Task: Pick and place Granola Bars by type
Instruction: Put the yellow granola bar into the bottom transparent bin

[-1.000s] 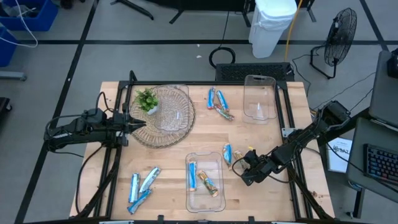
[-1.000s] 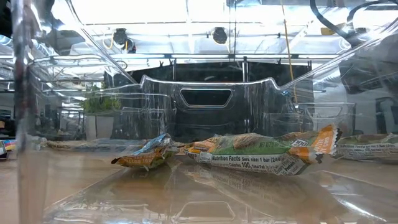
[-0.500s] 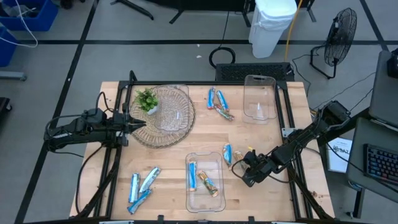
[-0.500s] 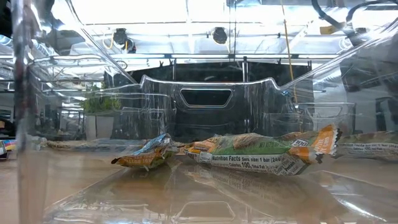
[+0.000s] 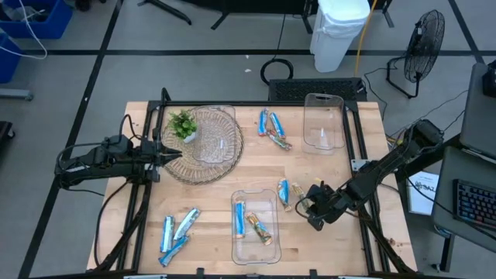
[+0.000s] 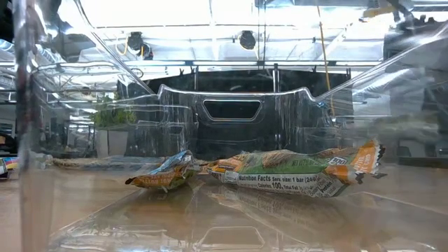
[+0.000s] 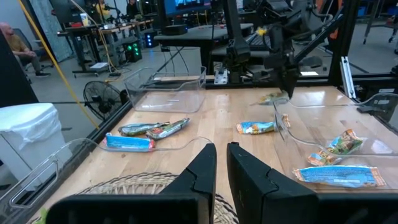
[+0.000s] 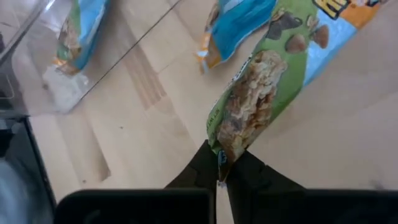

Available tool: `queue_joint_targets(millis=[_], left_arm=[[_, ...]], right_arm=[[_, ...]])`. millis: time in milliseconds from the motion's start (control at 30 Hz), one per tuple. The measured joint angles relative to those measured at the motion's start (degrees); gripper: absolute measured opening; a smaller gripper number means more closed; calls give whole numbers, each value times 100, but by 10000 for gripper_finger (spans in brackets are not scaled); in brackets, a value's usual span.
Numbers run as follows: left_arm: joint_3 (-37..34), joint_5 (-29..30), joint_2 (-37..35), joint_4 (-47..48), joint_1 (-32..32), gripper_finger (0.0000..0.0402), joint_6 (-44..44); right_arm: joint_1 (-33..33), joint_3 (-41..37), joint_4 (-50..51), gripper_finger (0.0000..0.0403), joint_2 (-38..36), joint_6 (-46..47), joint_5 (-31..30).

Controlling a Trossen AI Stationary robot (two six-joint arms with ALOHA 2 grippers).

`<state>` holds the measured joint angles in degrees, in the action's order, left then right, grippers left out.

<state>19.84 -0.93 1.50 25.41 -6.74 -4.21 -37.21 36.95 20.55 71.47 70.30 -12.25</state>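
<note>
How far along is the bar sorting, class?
Done: two bars lie in the near clear tray. In hand: the right end effector is shut on a green-wrapped bar beside that tray. Left: loose bars at the near-left, more bars near the empty far tray.

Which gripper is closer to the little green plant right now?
Left. The left gripper hovers at the wicker tray's edge, just below the plant in the high view. The right gripper is far across the table, shut on a granola bar.

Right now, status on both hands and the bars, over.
Right hand shut on green-wrapped bar, beside the near clear tray. Left hand idle over wicker basket. Nothing blocking.
</note>
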Motion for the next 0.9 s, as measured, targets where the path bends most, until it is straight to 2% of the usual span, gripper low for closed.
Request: queue_joint_targets(millis=[100,233,467,600,800,900], left_arm=[[0,0,-1,0,0,47,0],[0,0,-2,0,0,47,0],[1,0,0,0,1,47,0],[0,0,-2,0,2,47,0],[0,0,0,2,0,47,0],[0,0,-2,0,0,47,0]], right_arm=[[0,0,353,7,-309,-429,-161],[-2,2,416,9,-617,-1820,-380],[15,2,352,7,-1023,-3311,-1953],[15,2,209,7,-1155,-3971,-2524],[16,1,-186,8,-1368,-4654,-2669],[90,-188,-722,8,-1499,-5034,-2629]])
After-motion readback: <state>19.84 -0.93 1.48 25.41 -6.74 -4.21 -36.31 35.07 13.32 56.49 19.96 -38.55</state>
